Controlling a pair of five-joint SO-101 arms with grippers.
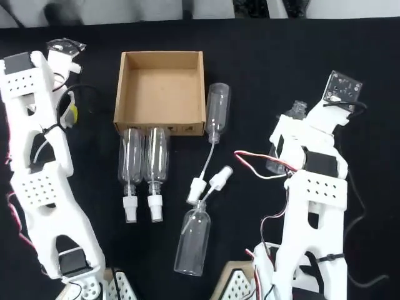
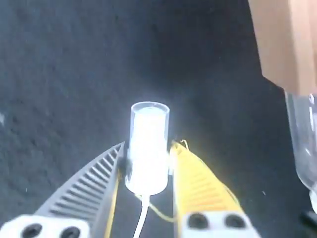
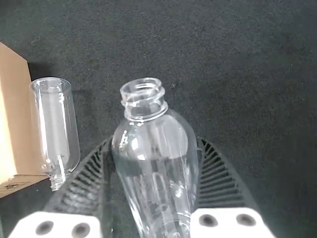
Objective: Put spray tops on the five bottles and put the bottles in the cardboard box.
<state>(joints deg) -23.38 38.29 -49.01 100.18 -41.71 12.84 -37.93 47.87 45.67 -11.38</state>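
We've got the uncapped bottle clamped in our right pincer, neck sticking out past the tips, off to the right of the cardboard box. Meanwhile our left pincer is squeezed onto a spray top, over the black worktop beside the box.

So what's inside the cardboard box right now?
Just its bare brown floor. The cardboard box holds no bottles yet, and from above nothing covers its inside. The nearest bottle lies outside, beside its wall.
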